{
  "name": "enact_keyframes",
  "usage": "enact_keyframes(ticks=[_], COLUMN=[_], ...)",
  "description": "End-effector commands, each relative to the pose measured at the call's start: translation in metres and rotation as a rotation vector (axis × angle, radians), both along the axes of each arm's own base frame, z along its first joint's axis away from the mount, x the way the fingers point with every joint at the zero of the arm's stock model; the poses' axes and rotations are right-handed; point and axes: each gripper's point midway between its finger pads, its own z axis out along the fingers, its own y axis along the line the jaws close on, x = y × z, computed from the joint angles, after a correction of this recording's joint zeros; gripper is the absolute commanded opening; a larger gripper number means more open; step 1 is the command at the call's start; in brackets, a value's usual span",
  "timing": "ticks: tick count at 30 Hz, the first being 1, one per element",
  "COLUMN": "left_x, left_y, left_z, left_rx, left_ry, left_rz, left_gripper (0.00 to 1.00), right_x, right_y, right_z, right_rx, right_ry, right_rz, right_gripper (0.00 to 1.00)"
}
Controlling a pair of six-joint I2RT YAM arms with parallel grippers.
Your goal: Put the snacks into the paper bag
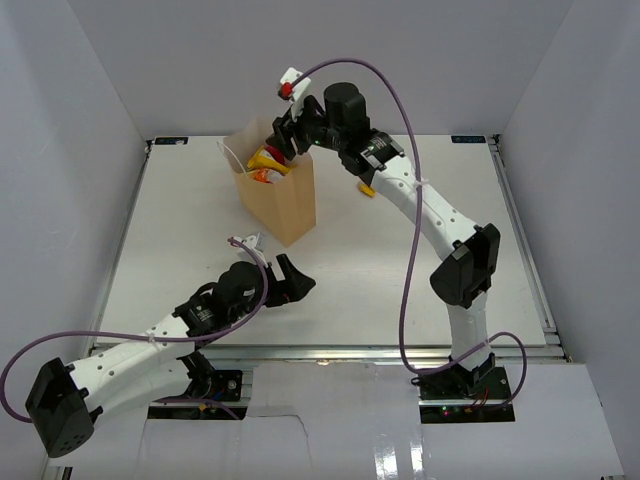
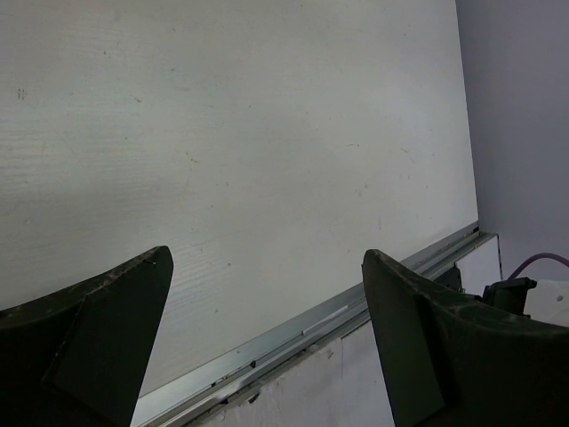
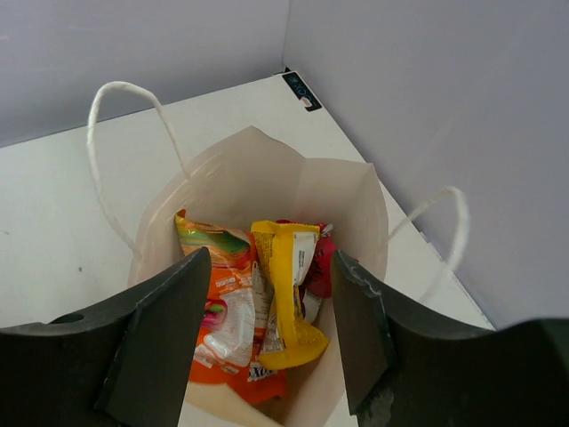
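On my right tool (image 3: 271,267), the fingers (image 3: 160,338) cover the lower edges of the snacks (image 3: 236,311). The pink packet (image 3: 322,258) sits mostly behind the yellow packet (image 3: 286,267), and their print is too small to read. The base of the paper bag (image 3: 267,173) runs off the frame. From above, my right arm (image 1: 430,215) half hides a small yellow thing (image 1: 367,189) on the surface (image 1: 200,220).

Tall tan kraft paper bag (image 1: 285,200) stands on white table (image 1: 420,300), far left-centre; shiny yellow and orange snack packets (image 3: 280,276) inside it; right gripper (image 1: 285,132) above its mouth.

From high behind the arms (image 1: 440,225), the top camera sees the whole tabletop (image 1: 180,230). The left wrist camera sits low over it. The right one looks closely into the paper bag (image 3: 267,178).
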Motion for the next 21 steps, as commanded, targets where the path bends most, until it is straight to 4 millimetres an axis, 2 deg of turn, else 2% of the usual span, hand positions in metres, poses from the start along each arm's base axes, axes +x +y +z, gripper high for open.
enact_keyframes(ticks=[1, 2, 3, 4, 5, 6, 7, 8, 9, 13, 14, 15, 17, 20, 21], left_x=[0.000, 0.001, 0.001, 0.000, 0.000, 0.001, 0.001, 0.002, 0.002, 0.004, 0.004, 0.004, 0.005, 0.004, 0.004], left_y=[-0.003, -0.003, -0.002, -0.001, 0.000, 0.002, 0.003, 0.005, 0.005, 0.005, 0.005, 0.004, 0.001, -0.003, -0.004], left_z=[0.005, 0.005, 0.006, 0.005, 0.005, 0.006, 0.007, 0.006, 0.006, 0.003, 0.002, 0.002, -0.001, -0.007, -0.008], left_rx=[0.003, 0.005, 0.006, 0.011, 0.014, 0.014, 0.013, 0.018, 0.019, 0.028, 0.032, 0.034, 0.045, 0.057, 0.054], left_ry=[-0.014, -0.016, -0.019, -0.019, -0.022, -0.026, -0.030, -0.034, -0.035, -0.034, -0.033, -0.034, -0.024, -0.001, 0.008], left_rz=[-0.018, -0.019, -0.017, -0.015, -0.013, -0.005, -0.001, 0.006, 0.009, 0.013, 0.011, 0.008, -0.001, -0.015, -0.018], left_gripper=[0.98, 0.98, 0.98, 0.98, 0.98, 0.98, 0.98, 0.98, 0.98, 0.98, 0.98, 0.98, 0.98, 0.98, 0.98], right_x=[-0.016, -0.013, -0.002, -0.002, 0.004, 0.018, 0.028, 0.046, 0.054, 0.087, 0.092, 0.102, 0.117, 0.130, 0.138], right_y=[-0.040, -0.050, -0.069, -0.083, -0.093, -0.117, -0.130, -0.154, -0.165, -0.211, -0.217, -0.224, -0.226, -0.224, -0.222], right_z=[0.084, 0.085, 0.083, 0.087, 0.064, 0.057, 0.044, 0.014, -0.003, -0.082, -0.095, -0.118, -0.147, -0.170, -0.186], right_rx=[0.149, 0.157, 0.162, 0.173, 0.164, 0.167, 0.166, 0.155, 0.147, 0.090, 0.083, 0.082, 0.087, 0.083, 0.074], right_ry=[-0.089, -0.073, -0.056, -0.042, 0.026, 0.055, 0.094, 0.174, 0.215, 0.357, 0.384, 0.439, 0.507, 0.550, 0.569], right_rz=[-0.052, -0.071, -0.115, -0.135, -0.159, -0.219, -0.275, -0.384, -0.445, -0.705, -0.736, -0.765, -0.779, -0.785, -0.791], right_gripper=[0.62, 0.61, 0.60, 0.60, 0.59, 0.59, 0.59, 0.60, 0.62, 0.80, 0.83, 0.84, 0.84, 0.84, 0.83])
